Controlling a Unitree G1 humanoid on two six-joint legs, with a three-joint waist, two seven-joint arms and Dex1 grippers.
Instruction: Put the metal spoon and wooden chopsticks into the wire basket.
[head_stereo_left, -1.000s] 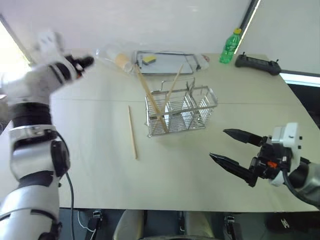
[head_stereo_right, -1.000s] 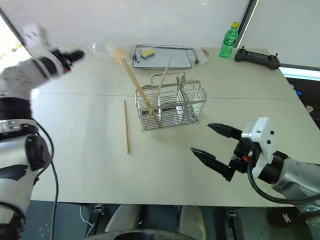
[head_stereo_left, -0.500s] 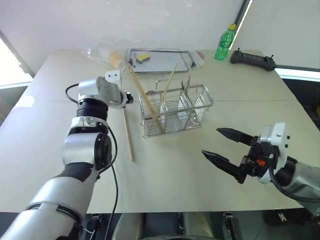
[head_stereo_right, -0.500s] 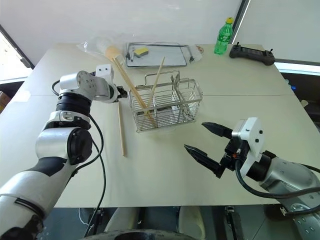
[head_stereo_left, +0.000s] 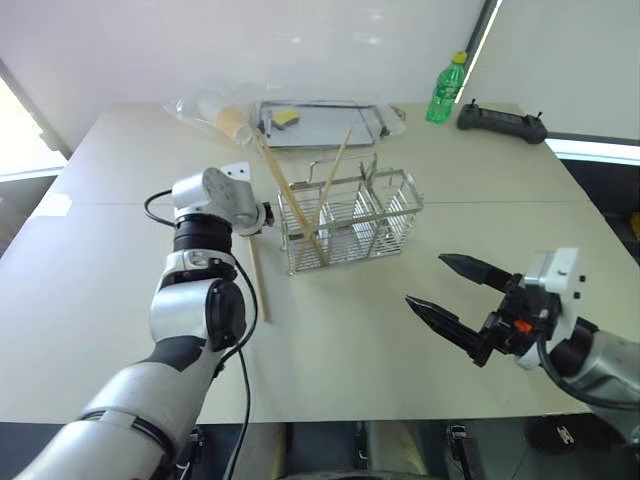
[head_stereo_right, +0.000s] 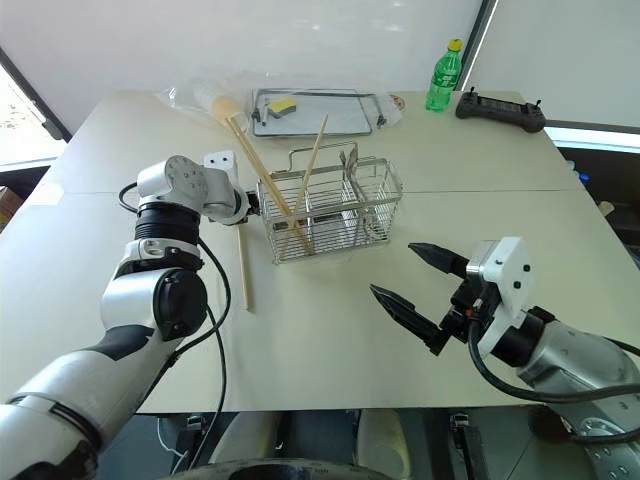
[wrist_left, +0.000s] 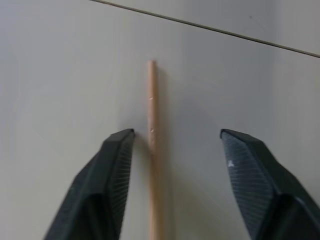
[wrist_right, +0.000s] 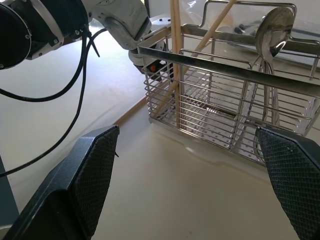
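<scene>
Chopstick (wrist_left: 152, 150) on table: left hand (wrist_left: 177, 137) now lowered astride it, open

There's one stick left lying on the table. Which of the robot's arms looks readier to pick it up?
Probably the left. The left gripper hangs over the loose chopstick, open fingers on either side of it. The right gripper hovers open on the far side of the wire basket, away from the stick.

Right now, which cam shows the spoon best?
Right wrist view: the metal spoon stands bowl-up in the wire basket, large and unobstructed. The eye views show it small behind the wires.
</scene>
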